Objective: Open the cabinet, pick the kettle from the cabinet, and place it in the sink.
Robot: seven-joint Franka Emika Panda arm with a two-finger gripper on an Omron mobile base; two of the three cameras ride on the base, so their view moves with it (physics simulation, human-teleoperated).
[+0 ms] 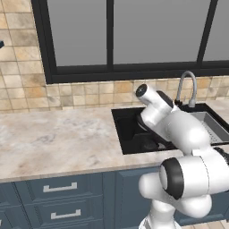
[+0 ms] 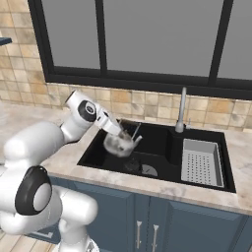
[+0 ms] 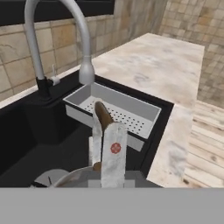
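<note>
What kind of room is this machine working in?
A kitchen, rendered rather than real: a black sink with a gooseneck faucet, a marble-look counter, and blue drawers beneath it.

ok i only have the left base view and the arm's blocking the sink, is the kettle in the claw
observer: yes, in the right base view the claw is shut on the kettle, over the left part of the sink.
operator: is it down on the bottom yet
observer: not as far as I can tell; it seems to hang tilted above the basin floor.
operator: anything close to it in there
observer: the grey perforated tray sits in the sink's other end, apart from the kettle; the hand view looks at it past the kettle's handle.
</note>
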